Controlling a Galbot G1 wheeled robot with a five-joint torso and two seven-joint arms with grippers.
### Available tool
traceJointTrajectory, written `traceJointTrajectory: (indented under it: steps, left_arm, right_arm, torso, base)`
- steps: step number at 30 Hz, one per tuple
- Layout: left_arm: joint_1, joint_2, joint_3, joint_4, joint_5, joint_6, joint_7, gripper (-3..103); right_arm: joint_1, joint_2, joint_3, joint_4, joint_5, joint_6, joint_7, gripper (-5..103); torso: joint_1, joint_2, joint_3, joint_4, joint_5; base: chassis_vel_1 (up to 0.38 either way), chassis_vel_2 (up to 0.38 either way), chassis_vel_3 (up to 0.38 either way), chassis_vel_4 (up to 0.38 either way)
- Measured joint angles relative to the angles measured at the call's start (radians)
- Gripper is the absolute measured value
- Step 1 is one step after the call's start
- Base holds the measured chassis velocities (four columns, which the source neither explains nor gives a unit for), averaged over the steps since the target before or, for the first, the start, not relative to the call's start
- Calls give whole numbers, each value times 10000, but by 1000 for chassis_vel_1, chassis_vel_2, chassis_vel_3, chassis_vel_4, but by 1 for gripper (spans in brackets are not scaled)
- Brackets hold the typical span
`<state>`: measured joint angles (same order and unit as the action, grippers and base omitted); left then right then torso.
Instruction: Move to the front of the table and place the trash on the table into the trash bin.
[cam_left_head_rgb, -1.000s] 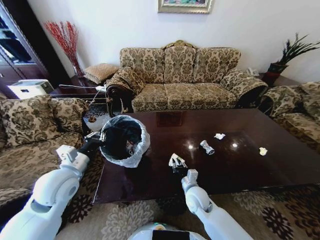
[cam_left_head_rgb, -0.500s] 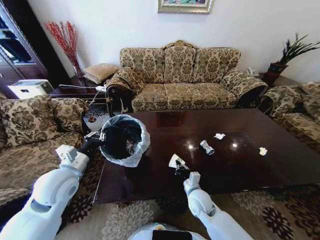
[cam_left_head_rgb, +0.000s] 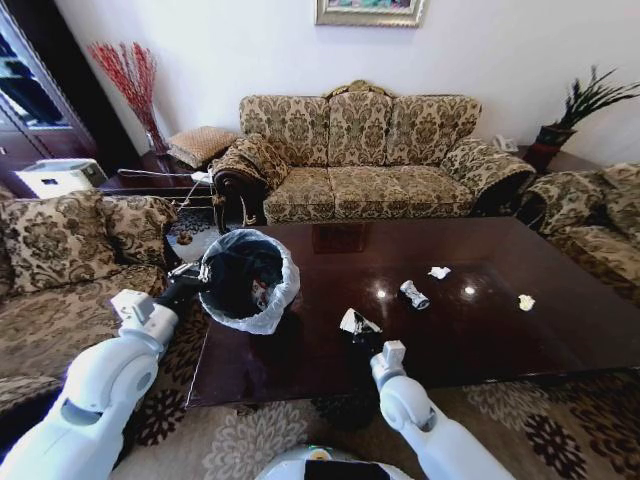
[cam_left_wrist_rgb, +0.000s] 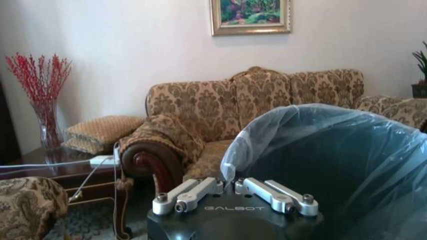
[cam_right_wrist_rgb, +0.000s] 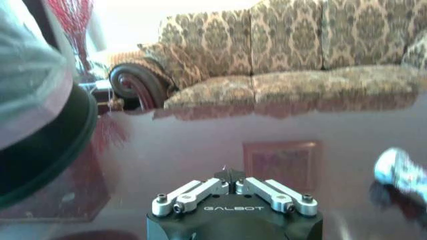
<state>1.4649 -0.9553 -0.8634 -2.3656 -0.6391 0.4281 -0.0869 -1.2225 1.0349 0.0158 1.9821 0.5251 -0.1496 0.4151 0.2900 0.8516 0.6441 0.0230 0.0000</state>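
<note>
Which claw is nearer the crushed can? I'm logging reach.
Right. The right claw, shut and empty, is just short of the can; the left claw grips the bin rim.

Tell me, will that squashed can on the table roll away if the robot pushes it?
Probably not far. The can looks crushed and dented, so it would likely wobble or skid rather than roll. The table is glossy, so it may slide easily.
</note>
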Motion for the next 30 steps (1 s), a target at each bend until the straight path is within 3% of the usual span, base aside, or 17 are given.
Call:
traceJointTrajectory:
  steps: [6,12,13,19,21,25,30]
  left_arm:
    - [-100,29,75,72,0,-1,2,1]
    - [-155,-98,204,264,114,-1,61,1]
    - [-155,-98,204,264,114,-1,61,1]
    - [-198,-134,285,336,157,-1,113,1]
    - [-208,-120,285,354,157,-3,117,1]
    - [-241,-78,280,493,158,-143,125,1]
    - [-250,-80,277,663,159,-420,145,1]
  right_arm:
    - [247,-164,-405,-40,62,-194,-86,-1]
    - [515,395,-1332,-476,153,-587,505,27]
    - [515,395,-1332,-476,153,-587,505,27]
    - [656,534,-1652,-607,512,-762,820,54]
    - [657,543,-1671,-606,573,-780,853,54]
    - [678,548,-1765,-684,632,-885,967,76]
    - [739,549,-1847,-772,696,-958,972,91]
  torso:
    - [0,0,0,-1,-1]
    - [0,0,0,1,1]
    - [0,0,0,1,1]
    - [0,0,0,0,0]
    - [0,0,1,0,0]
    - [0,0,0,0,0]
    - [0,0,0,0,-1]
  base:
    - [0,0,0,0]
    - [0,0,0,0]
    - [0,0,0,0]
    - [0,0,0,0]
    - [0,0,0,0]
    - [0,0,0,0]
    - [0,0,0,0]
